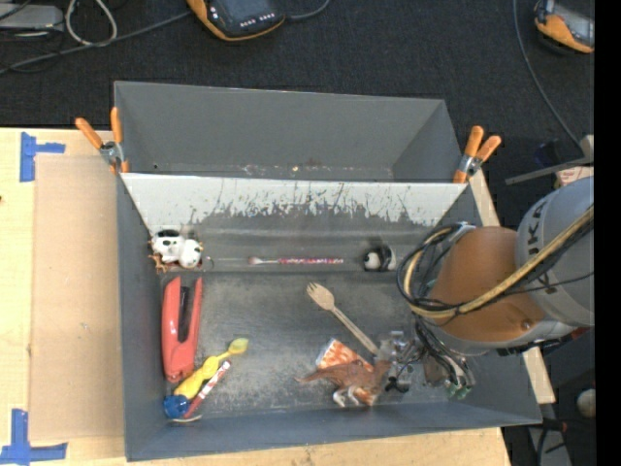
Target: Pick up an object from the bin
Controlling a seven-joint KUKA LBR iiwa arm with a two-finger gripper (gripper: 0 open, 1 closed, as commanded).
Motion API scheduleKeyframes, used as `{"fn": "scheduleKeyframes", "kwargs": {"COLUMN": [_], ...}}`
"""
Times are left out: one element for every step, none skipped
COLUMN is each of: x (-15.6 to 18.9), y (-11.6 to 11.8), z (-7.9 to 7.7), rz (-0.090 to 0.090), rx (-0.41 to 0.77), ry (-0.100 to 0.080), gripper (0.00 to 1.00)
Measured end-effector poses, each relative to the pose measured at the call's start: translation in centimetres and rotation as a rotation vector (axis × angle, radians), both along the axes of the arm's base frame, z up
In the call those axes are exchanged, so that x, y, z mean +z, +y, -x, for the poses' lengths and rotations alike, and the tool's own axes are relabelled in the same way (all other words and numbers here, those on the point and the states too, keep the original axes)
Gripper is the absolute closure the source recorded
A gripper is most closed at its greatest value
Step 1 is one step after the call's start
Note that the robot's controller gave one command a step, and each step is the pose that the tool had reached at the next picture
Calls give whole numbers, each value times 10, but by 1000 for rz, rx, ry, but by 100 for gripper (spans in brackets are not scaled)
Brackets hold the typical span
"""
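Observation:
My gripper (398, 359) is low in the bin's front right corner, below the arm's orange cover. It sits right at the right end of a brown and orange crumpled thing (344, 373) that lies on the floor near the front wall. A wooden fork (340, 316) lies slanted just to the gripper's upper left, its handle end running in towards the gripper. Whether the gripper touches either one is hidden.
A red tool (181, 324) and a yellow and blue toy (205, 380) lie along the left side. At the back lie a black and white toy animal (177, 249), a thin pink stick (296, 260) and a small round thing (375, 258).

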State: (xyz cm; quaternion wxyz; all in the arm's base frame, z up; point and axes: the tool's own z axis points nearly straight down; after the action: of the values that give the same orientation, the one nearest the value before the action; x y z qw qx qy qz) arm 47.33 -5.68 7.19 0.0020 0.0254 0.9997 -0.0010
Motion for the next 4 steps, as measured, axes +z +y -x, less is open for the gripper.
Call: {"fn": "scheduleKeyframes", "kwargs": {"x": [0, 16, 27, 85], "y": [0, 0, 21, 23], "z": [0, 2, -3, -3], "rz": [0, -2, 0, -2], "rx": [1, -2, 217, 345], "ry": [0, 11, 0, 9], "gripper": [100, 100, 100, 100]}}
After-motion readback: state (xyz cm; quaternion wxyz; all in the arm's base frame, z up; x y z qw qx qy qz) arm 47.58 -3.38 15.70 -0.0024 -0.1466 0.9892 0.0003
